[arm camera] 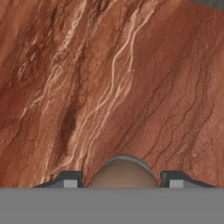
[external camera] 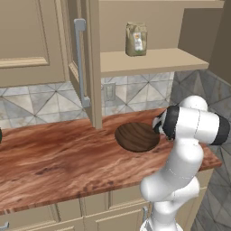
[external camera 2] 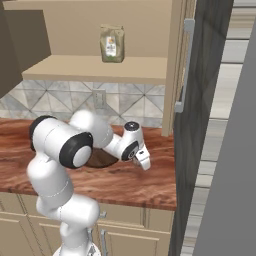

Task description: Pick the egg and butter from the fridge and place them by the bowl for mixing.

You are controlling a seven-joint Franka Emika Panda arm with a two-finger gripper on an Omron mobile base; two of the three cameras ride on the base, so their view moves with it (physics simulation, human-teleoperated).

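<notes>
Egg (arm camera: 123, 173) (tan, rounded) gripped between gripper (arm camera: 121, 183) fingertips, over red-brown counter (arm camera: 109, 87).

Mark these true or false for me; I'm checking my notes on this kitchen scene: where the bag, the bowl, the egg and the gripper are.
1. A brown bag stands on the open shelf above the counter. True.
2. The bowl sits on the floor. False: it rests on the wooden counter, below the shelf.
3. A rounded tan egg shows between the gripper's fingertips in the hand view. True.
4. The gripper hangs up by the shelf, next to the bag. False: it is low over the counter, beside the bowl.
</notes>
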